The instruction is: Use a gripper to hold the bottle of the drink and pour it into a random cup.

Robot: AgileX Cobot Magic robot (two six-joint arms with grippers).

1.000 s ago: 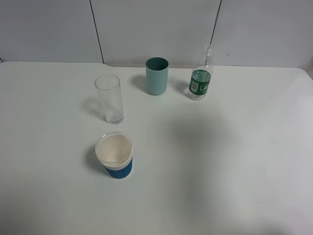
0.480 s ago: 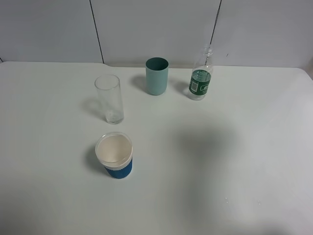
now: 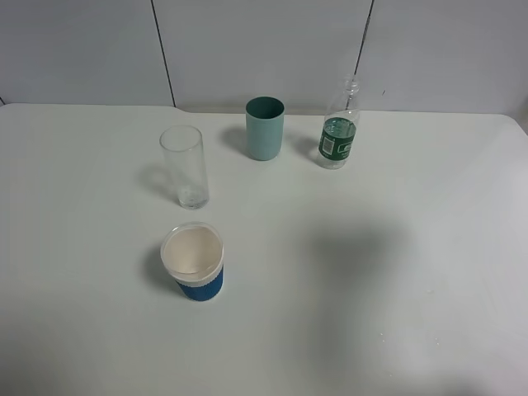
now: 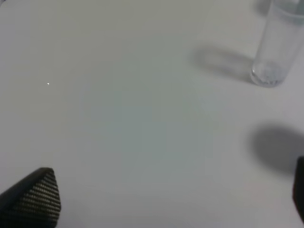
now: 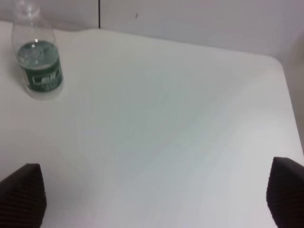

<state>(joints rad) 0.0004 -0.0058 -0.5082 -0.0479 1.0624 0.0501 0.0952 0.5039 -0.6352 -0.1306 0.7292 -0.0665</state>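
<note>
Nothing on the bench (image 3: pixel 396 272) is shifting between frames: bottle (image 3: pixel 338 132) standing untouched near the far edge beside the teal cup (image 3: pixel 264 128), right hand (image 5: pixel 152 199) spread wide, approaching, grasp pending.

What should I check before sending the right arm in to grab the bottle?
1. Bottle upright on the table: ok.
2. Cap off, neck open for pouring: looks open, cannot tell for sure.
3. Right gripper open and empty, fingers wide apart: ok.
4. Path from the right gripper to the bottle clear of objects: ok.
5. Teal cup upright beside the bottle, apart from it: ok.
6. Left gripper away from the bottle, near the clear glass: ok.
</note>
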